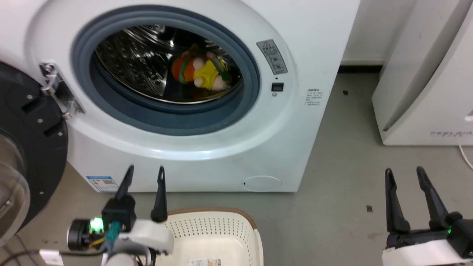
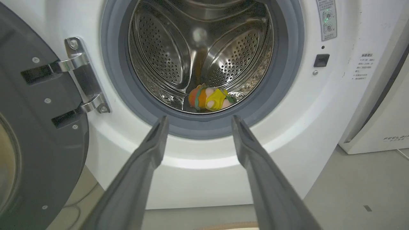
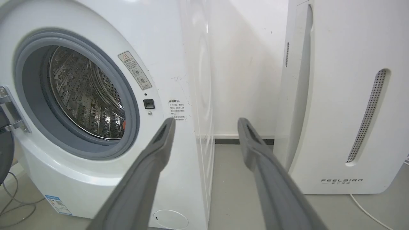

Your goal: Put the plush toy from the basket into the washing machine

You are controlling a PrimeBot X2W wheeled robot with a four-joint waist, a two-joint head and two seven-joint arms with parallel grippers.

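The plush toy (image 1: 201,72) lies on the bottom of the steel drum inside the washing machine (image 1: 229,147), orange bun head to the left, yellow shirt to the right; the left wrist view shows the plush toy (image 2: 209,99) deep behind the grey seal. My left gripper (image 1: 145,173) is open and empty, low before the washer's front, above the basket (image 1: 218,236). My right gripper (image 1: 405,175) stands open and empty over the floor at the lower right. In the wrist views the left gripper (image 2: 198,123) and right gripper (image 3: 206,126) hold nothing.
The washer's black-rimmed door (image 1: 26,155) hangs open at the left on its metal hinge (image 1: 55,88). A white FEELBIRD appliance (image 1: 428,92) stands at the right, a cable (image 1: 465,157) trailing beside it. Grey floor (image 1: 343,166) lies between them.
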